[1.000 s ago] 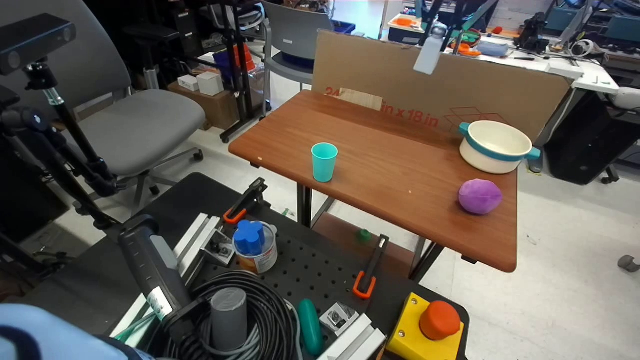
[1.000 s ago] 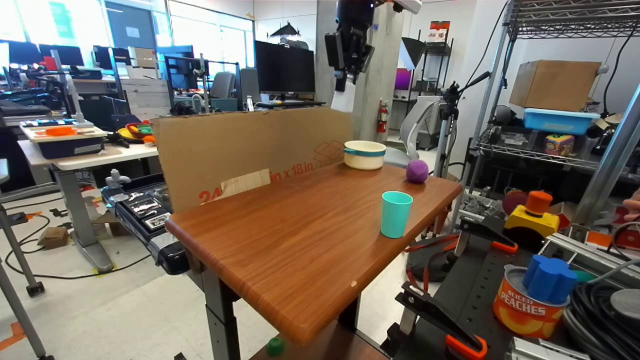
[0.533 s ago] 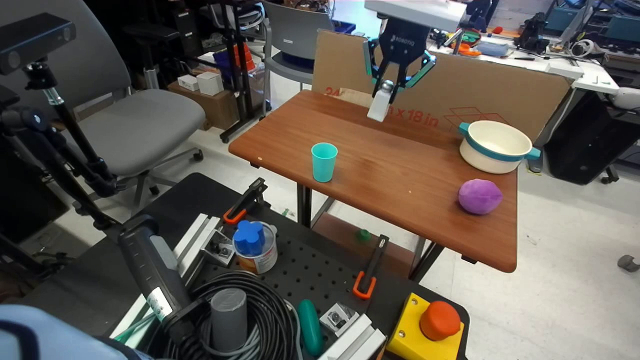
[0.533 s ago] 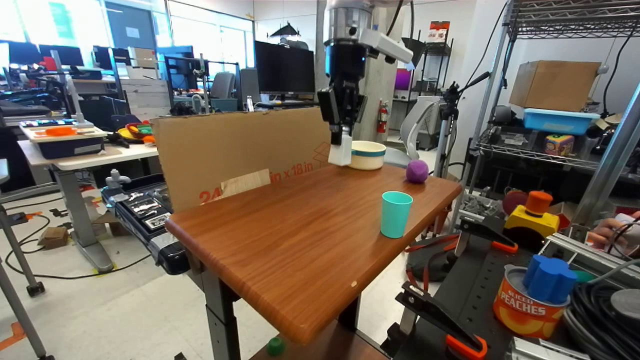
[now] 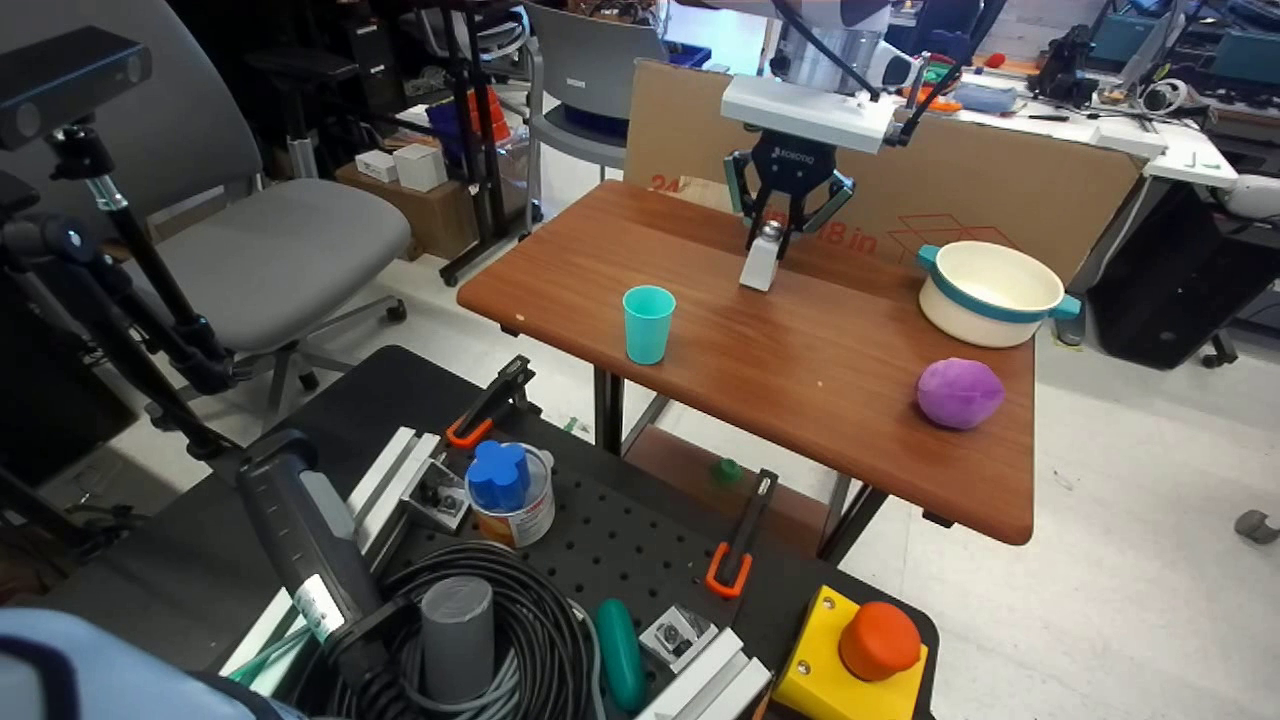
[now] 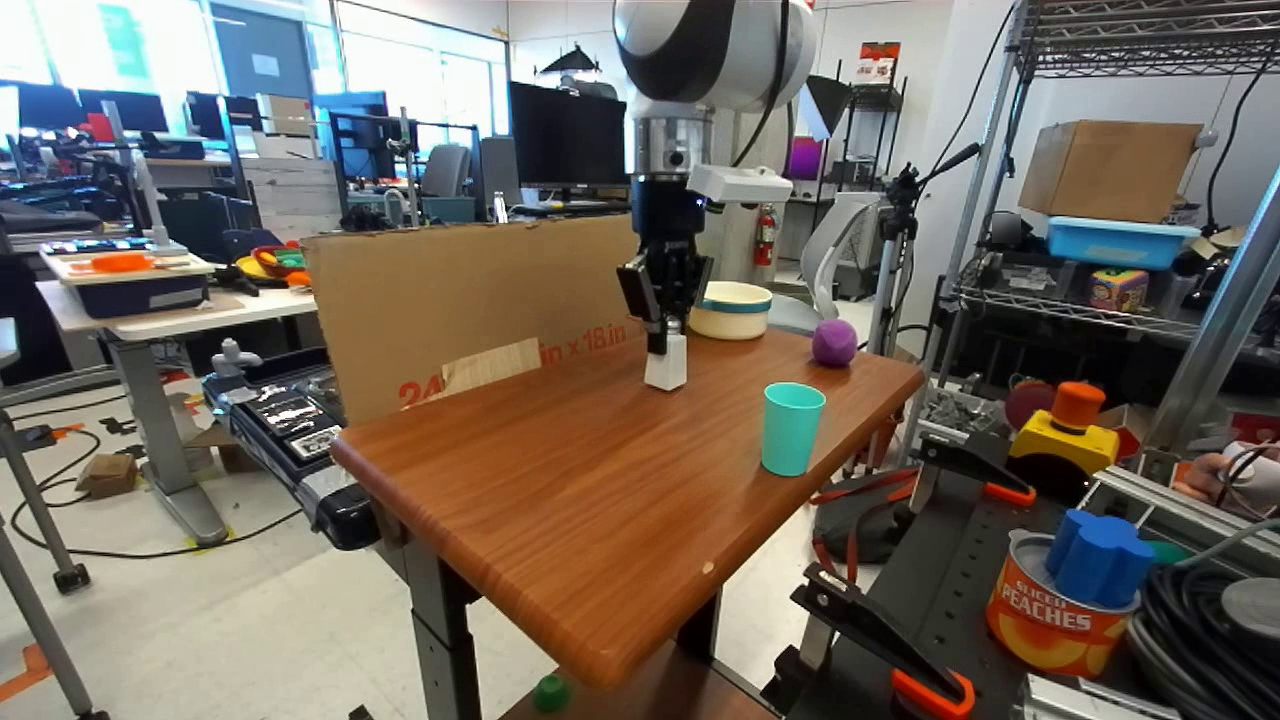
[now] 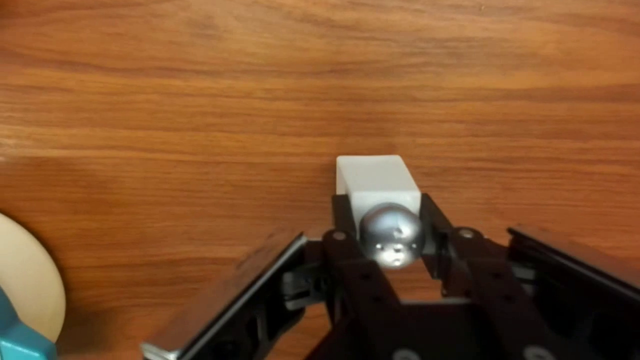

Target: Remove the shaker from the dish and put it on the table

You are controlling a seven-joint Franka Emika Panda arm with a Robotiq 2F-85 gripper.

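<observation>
The shaker is a slim white squared body with a rounded silver top. It shows in both exterior views (image 5: 759, 270) (image 6: 667, 366) and in the wrist view (image 7: 379, 175). My gripper (image 5: 768, 241) is shut on its upper part, fingers on both sides; it also shows in an exterior view (image 6: 664, 340) and the wrist view (image 7: 385, 212). The shaker is near upright, its base at or just above the brown table (image 5: 860, 370) (image 6: 560, 490); I cannot tell whether it touches. The white dish with teal band and handles (image 5: 975, 312) (image 6: 728, 322) stands apart, partly in the wrist view (image 7: 35, 280).
A teal cup (image 5: 648, 326) (image 6: 791, 432) stands near the table's edge on the tool cart side. A purple lump (image 5: 960, 393) (image 6: 834, 342) lies near the dish. A cardboard sheet (image 5: 900, 170) (image 6: 480, 290) stands along the table's far edge. The black cart (image 5: 610, 540) holds clamps and a can.
My gripper has come down from high above the table with the shaker held in it. The shaker has gone from tilted to more upright. The dish, cup and purple lump have not moved.
</observation>
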